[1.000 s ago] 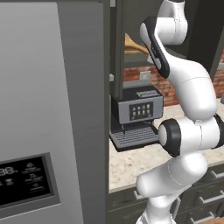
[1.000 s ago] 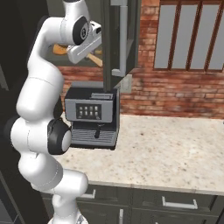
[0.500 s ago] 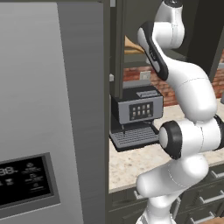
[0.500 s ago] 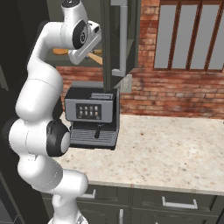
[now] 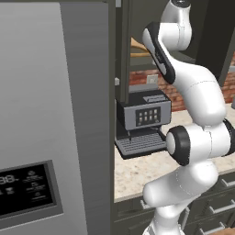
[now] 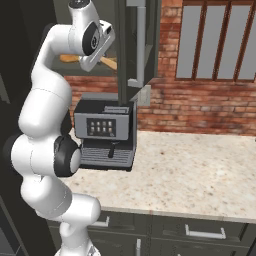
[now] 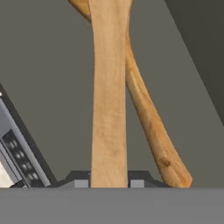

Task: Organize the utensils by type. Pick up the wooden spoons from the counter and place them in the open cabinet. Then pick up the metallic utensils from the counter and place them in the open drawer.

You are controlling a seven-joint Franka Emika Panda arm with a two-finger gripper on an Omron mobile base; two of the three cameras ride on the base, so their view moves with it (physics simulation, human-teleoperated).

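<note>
Hand (image 7: 109, 181), frame bottom centre, narrowly closed on a wooden spoon's handle (image 7: 108, 109); a second spoon (image 7: 148, 118) lies on the cabinet shelf (image 7: 48, 78), so release looks imminent.

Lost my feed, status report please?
End effector shut on wooden spoon, up at the cabinet shelf. Second wooden spoon lies on the shelf, crossing beneath. Nothing else blocking.

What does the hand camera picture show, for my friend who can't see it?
Two light-brown wooden spoon handles fill the middle: a broad flat wooden handle runs straight up from between the gripper fingertips, which are closed on it. A rounder wooden handle lies slanted behind it on the flat grey cabinet shelf. A bit of the coffee machine shows at lower left.
</note>
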